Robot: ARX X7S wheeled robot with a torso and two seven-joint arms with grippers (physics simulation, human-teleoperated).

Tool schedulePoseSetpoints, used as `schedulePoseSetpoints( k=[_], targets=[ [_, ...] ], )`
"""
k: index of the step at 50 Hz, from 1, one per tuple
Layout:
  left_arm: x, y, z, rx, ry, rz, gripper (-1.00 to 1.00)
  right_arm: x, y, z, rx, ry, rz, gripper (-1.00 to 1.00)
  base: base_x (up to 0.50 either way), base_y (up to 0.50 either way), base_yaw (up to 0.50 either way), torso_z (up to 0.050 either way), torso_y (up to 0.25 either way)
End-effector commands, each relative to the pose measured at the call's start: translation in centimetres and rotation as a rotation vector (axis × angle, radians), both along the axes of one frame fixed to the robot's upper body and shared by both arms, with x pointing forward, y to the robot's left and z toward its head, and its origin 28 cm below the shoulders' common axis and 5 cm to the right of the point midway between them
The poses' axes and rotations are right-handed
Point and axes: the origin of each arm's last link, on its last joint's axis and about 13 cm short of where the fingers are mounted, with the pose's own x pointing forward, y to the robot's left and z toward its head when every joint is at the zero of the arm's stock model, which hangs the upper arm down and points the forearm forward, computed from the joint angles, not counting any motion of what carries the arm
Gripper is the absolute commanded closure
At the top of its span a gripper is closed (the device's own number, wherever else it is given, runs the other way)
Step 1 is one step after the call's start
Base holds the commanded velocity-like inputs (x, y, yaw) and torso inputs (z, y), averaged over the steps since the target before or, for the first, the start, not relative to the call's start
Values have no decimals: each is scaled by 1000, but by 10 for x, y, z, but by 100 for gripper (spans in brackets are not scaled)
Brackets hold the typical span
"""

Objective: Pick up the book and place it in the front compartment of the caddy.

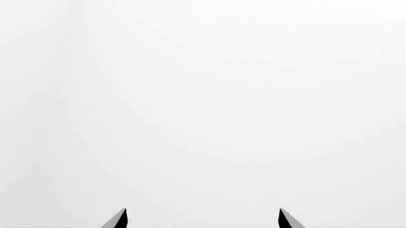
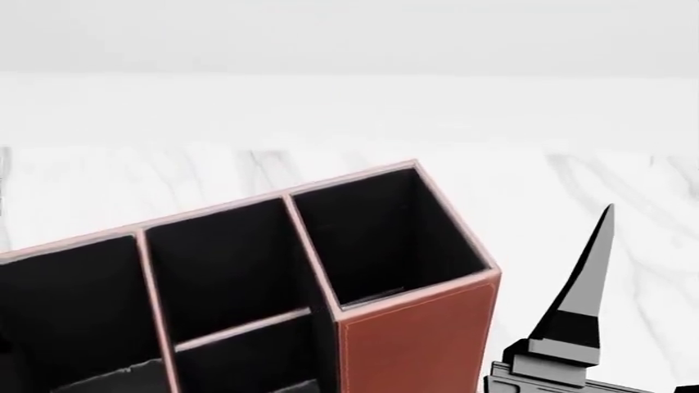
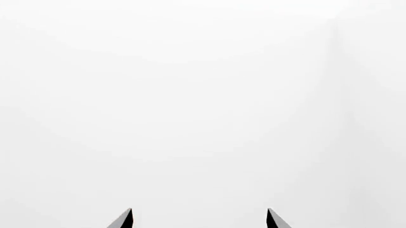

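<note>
Both grippers are standing with their jaws spread and nothing between them. Starting at the left, the left gripper (image 1: 202, 219) is showing in its wrist view only as two dark fingertips (image 1: 117, 219) set wide apart, facing a blank white surface. It is not appearing in the head view.

Moving right across the head view, the caddy (image 2: 415, 344) is filling the lower left and middle, sitting at an angle on the white marble table (image 2: 568, 176). Its reddish-brown wall and pale rims are framing several black-lined compartments, all looking open at the top; the book is not showing in any view.

Further right, one pointed finger (image 2: 584, 286) of the right gripper (image 3: 199, 219) is rising just beside the caddy's near corner, not touching it. Its wrist view is showing two tips well apart against plain white.
</note>
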Motion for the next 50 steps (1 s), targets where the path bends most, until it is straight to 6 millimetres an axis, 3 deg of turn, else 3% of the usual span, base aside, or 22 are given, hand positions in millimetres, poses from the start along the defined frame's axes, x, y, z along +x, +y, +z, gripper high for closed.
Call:
schedulePoseSetpoints(
  k=[1,26,36,38,40,50],
  targets=[
    [-1,0,1,-2,9,-9,-100,0,0,0,-16,0,-5,-100,0,0,0,48,0],
    [-4,-1,7,21,25,-33,-100,-1,-1,0,-29,-2,-14,-100,0,0,0,49,0],
    [-10,-12,21,21,95,-434,-100,-1,2,0,-47,-4,0,-100,0,0,0,5,0],
    [-8,-11,17,57,115,-450,-100,0,2,0,-48,-2,4,-100,0,0,0,0,0],
    [-7,-12,27,49,165,-515,-100,0,1,-1,-50,2,0,-100,0,0,0,0,0],
    [-3,-11,41,128,276,-687,-100,0,1,0,-57,1,1,-100,0,0,0,0,0]
  ],
)
